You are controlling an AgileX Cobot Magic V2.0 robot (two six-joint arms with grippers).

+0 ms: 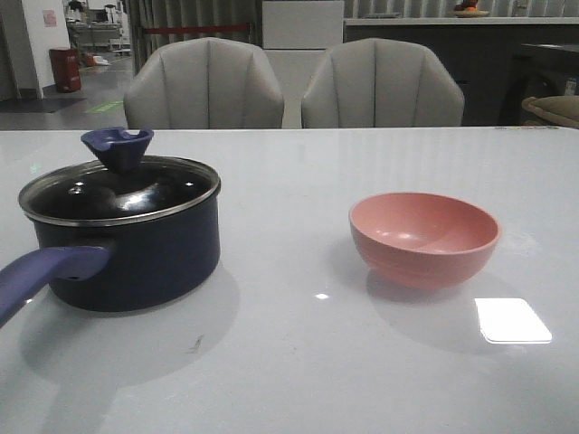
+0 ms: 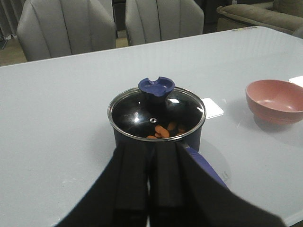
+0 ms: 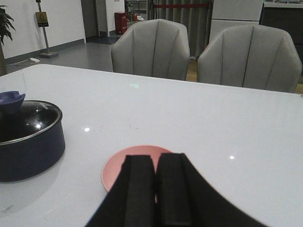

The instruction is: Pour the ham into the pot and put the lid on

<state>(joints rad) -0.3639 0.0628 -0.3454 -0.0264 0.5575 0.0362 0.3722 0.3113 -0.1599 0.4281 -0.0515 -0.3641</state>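
Now the round dark glass lid with a blue knob [image 1: 118,187] sits flat on the big dark navy pot with a long purple handle [image 1: 136,258], which stands on the left part of the shiny white table [image 1: 298,362]. Through the glass, a few small orange ham chunks [image 2: 163,132] lie inside the pot. Well apart, the pink round bowl [image 1: 424,237] stands to the right. Both the left gripper [image 2: 150,182] and the right gripper [image 3: 156,189] have their 2 black fingers pressed together, holding nothing
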